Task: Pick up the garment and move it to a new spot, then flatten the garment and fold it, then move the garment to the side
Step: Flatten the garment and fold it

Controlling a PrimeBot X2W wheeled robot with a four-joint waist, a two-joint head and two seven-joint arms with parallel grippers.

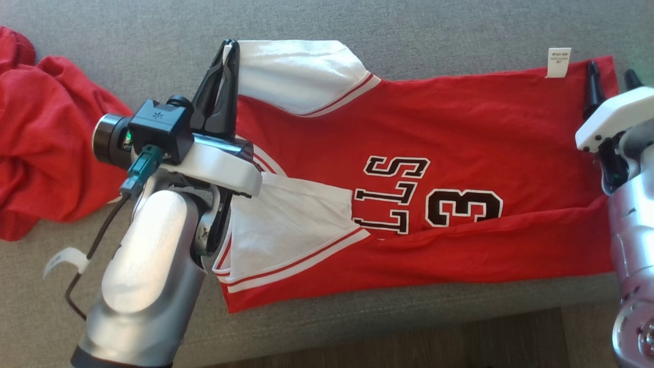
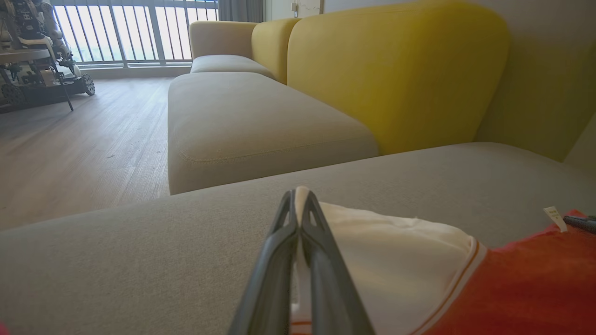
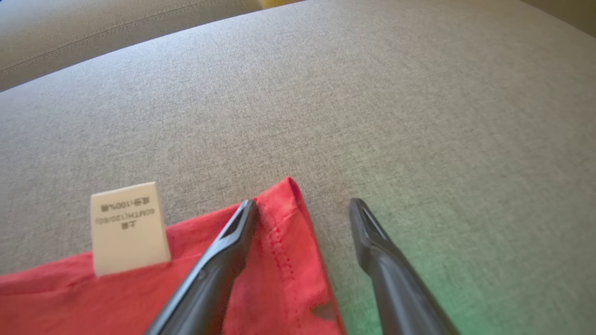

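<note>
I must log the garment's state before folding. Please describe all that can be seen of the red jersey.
The red jersey lies spread on the grey sofa cushion, its near long edge folded over. It looks like soft knit fabric, with white sleeves trimmed in red stripes, and black, white-edged letters and a 3, partly covered. A white care label sticks out at the far hem. The left gripper is shut on the far sleeve; the open right gripper straddles the hem corner.

Jersey point(image 1: 460, 128) — "LLS", 3; tag point(image 3: 126, 228) — 100%.
</note>
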